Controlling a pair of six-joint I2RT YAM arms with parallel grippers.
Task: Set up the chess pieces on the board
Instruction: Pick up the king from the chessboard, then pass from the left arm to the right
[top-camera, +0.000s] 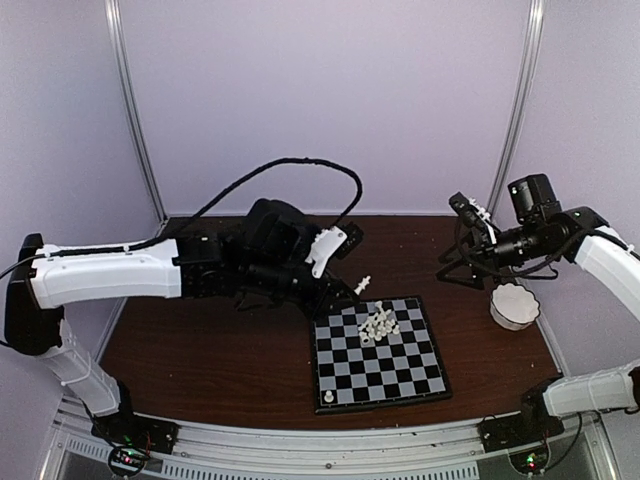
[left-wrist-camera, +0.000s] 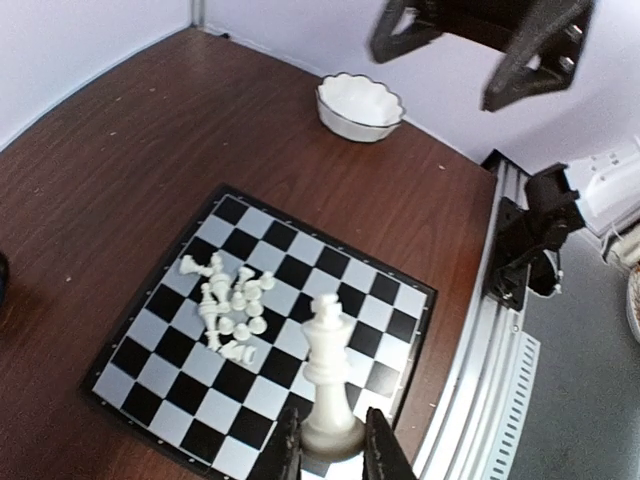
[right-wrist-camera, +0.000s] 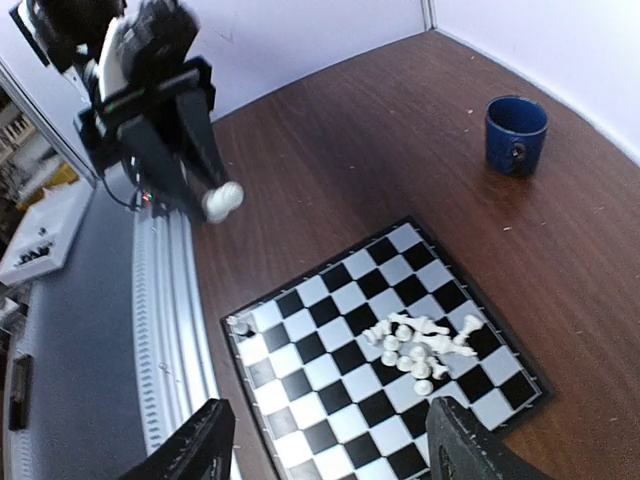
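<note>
The left arm (top-camera: 100, 275) reaches out flat. The left gripper (left-wrist-camera: 332, 455) is over the board (top-camera: 400, 372) and pinches a white chess piece (left-wrist-camera: 327, 370). The right gripper (right-wrist-camera: 335, 450) hangs high past the board's far right corner, fingers wide apart.

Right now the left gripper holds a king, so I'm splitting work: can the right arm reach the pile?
Probably yes: the right gripper is open and raised, with nothing between it and the pile on the board. The left gripper, holding the king, hovers close and might crowd it.
</note>
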